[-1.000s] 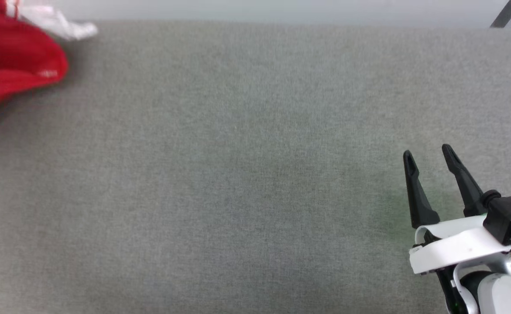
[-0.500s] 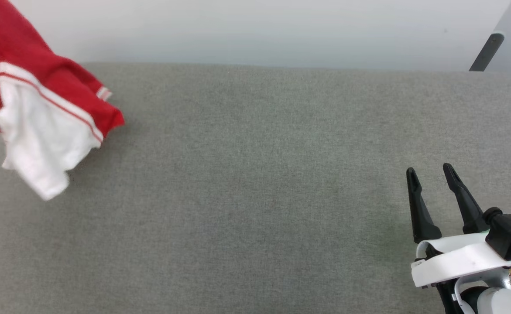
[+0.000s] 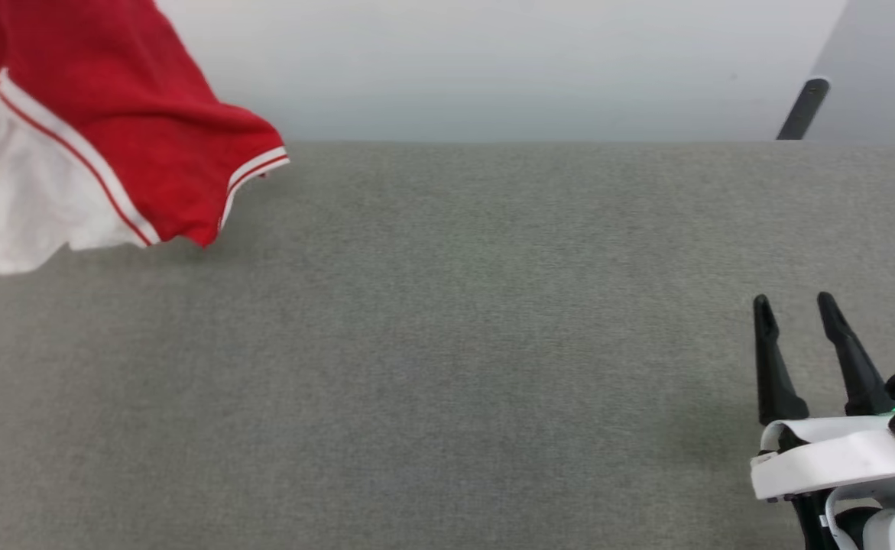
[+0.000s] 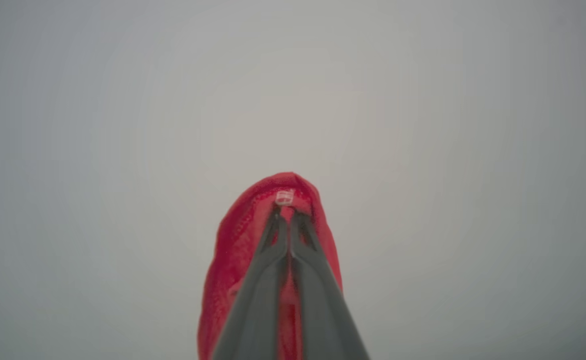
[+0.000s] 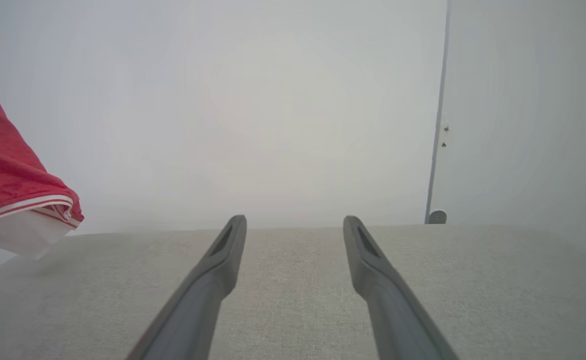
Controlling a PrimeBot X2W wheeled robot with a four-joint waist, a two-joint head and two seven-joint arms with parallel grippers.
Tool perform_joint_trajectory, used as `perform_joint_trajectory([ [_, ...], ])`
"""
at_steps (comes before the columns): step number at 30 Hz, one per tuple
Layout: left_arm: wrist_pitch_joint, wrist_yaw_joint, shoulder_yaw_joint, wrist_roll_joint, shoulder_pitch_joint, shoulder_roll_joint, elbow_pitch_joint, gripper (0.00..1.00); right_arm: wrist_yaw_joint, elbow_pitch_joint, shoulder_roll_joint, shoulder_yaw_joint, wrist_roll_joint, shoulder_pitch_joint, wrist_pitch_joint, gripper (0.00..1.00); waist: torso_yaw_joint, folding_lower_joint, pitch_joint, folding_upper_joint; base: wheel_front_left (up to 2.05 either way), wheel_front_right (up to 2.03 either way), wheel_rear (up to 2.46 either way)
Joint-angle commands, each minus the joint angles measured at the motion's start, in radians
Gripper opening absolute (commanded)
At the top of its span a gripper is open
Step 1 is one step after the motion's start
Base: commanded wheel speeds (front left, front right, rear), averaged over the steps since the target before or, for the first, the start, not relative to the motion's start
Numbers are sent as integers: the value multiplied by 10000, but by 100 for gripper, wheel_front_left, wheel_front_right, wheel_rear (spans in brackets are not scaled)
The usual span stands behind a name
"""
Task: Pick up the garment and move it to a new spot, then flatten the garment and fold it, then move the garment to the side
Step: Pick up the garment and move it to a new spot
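L tool (image 4: 287,216) clamped on garment (image 4: 232,250) | tag (image 4: 284,197) unreadable | R tool (image 3: 792,300) gaping

A grey cloth surface (image 3: 447,344) runs to a plain pale wall (image 3: 508,69); a dark bar (image 3: 802,111) slants far right.

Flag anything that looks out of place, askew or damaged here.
Nothing looks damaged or spilled. The garment hangs crumpled in the air over the left end of the grey surface, pinched in the shut left end effector, which fits a carry. The right end effector is open and empty.
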Motion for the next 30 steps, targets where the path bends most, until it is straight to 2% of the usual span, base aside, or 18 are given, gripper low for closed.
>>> perform_joint_trajectory([
  [1,152,-40,-39,-166,220,-61,-255,0,4,86,23,-173,-24,35,-114,100,-295,0,-29,0,0,0,0],
  [8,877,50,-201,-482,801,-355,-1535,0,4,367,23,-836,-64,-117,-310,100,-865,0,34,0,0,0,0],
  [17,1998,492,-268,-1075,1920,-779,-3731,0,4,648,22,-1458,-111,-283,-505,100,-1378,0,187,0,0,0,0],
  [30,4351,1635,-1088,-1558,4164,-1188,-7646,0,4,1088,24,-1595,21,-468,-778,100,-1808,0,642,0,0,0,0],
])
